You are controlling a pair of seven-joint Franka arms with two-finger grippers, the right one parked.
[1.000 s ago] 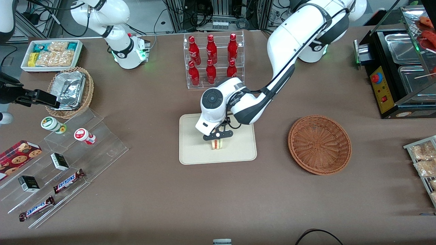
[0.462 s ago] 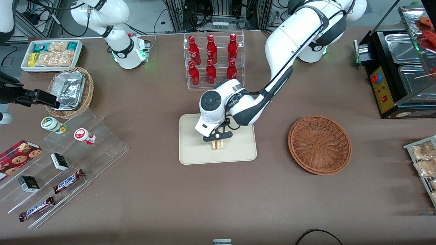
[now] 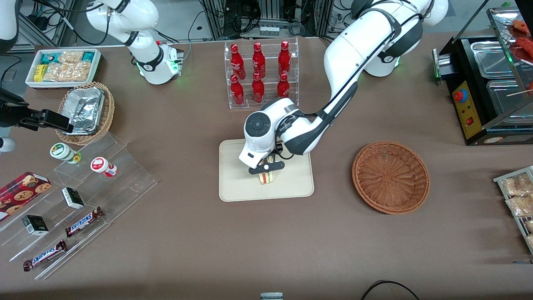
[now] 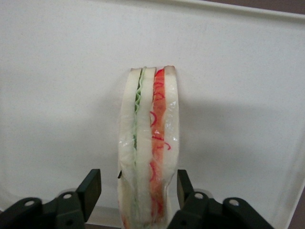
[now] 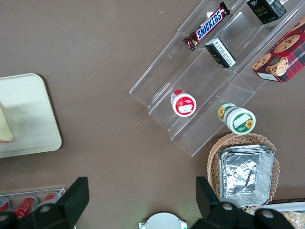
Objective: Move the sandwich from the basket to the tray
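Note:
The sandwich (image 3: 265, 178) stands on its edge on the cream tray (image 3: 237, 183), near the tray's middle. In the left wrist view the sandwich (image 4: 150, 143) shows white bread with green and red filling, clear-wrapped, on the tray (image 4: 57, 95). My left gripper (image 3: 265, 172) is directly over it. Its fingers (image 4: 91, 187) straddle the sandwich with a clear gap on one side and a thin gap on the other, so the gripper (image 4: 138, 183) is open. The reddish-brown basket (image 3: 390, 177) sits empty toward the working arm's end.
A rack of red bottles (image 3: 260, 73) stands farther from the camera than the tray. Clear stepped shelves (image 3: 83, 187) with snacks, a tan basket of foil containers (image 3: 85, 111) and a white snack bin (image 3: 62, 66) lie toward the parked arm's end. A black warmer (image 3: 487, 83) stands at the working arm's end.
The gripper and wrist have shifted only slightly over the tray. The sandwich stays at the same spot on the tray.

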